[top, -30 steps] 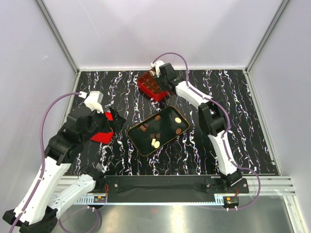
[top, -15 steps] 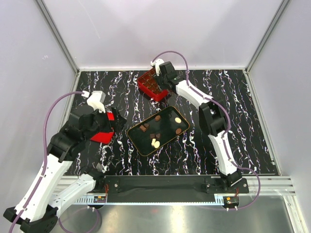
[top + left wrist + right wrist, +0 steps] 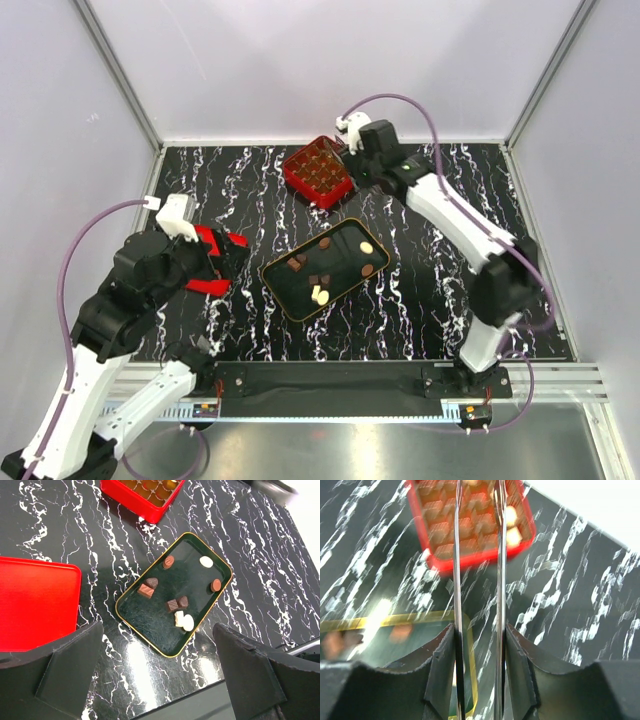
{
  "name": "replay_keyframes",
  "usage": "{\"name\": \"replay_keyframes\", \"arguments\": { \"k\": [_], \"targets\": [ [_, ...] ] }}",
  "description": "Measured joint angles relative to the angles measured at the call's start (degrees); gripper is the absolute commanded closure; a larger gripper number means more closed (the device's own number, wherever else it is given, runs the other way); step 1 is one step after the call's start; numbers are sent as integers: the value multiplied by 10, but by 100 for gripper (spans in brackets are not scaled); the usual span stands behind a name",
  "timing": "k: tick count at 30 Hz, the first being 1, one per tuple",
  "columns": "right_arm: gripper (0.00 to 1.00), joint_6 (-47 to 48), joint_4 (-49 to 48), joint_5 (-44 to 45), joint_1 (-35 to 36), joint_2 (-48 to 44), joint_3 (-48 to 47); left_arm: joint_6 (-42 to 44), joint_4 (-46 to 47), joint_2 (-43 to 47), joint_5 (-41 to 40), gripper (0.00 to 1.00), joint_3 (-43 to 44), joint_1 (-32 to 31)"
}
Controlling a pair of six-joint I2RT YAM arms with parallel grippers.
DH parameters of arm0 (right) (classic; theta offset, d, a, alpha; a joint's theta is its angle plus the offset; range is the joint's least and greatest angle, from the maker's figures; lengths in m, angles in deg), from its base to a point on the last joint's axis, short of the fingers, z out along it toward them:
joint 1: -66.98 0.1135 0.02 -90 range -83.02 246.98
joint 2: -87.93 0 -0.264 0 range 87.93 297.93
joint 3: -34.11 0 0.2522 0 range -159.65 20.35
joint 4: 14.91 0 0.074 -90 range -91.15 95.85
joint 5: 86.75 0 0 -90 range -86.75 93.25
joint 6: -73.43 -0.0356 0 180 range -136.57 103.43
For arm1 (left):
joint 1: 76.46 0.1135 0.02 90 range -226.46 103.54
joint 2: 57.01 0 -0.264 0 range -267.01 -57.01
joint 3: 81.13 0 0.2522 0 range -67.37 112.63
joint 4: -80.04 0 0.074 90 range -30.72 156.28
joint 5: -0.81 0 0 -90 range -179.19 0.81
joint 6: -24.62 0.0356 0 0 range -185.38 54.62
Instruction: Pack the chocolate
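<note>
- Your left claw (image 3: 156, 627) is spread wide and empty, by the flat red lid (image 3: 35, 605)
- Small brown and cream chocolate pieces (image 3: 176, 604) lie loose in the black gold-rimmed rectangular tray (image 3: 140, 617)
- More sit in the red square gridded box (image 3: 318, 172) beyond
- Your right claw (image 3: 477, 510) is by that box's right edge, thin blades slightly parted, nothing between

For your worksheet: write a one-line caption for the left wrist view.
Loose chocolates in a black tray, red box beyond, red lid at left.
</note>
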Motion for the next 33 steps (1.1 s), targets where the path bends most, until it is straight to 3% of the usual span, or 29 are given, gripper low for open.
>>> {"name": "replay_keyframes", "arguments": {
  "k": [7, 12, 16, 33],
  "targets": [
    [49, -59, 87, -20, 106, -173, 174, 0, 1, 9, 0, 1, -7, 0],
    [49, -108, 129, -49, 203, -216, 267, -1, -1, 9, -1, 1, -15, 0],
    [47, -136, 137, -50, 219, -229, 325, -4, -2, 10, 0, 1, -18, 0],
    [46, -146, 114, -33, 248, -181, 349, -13, -2, 11, -1, 1, -18, 0]
  ]
}}
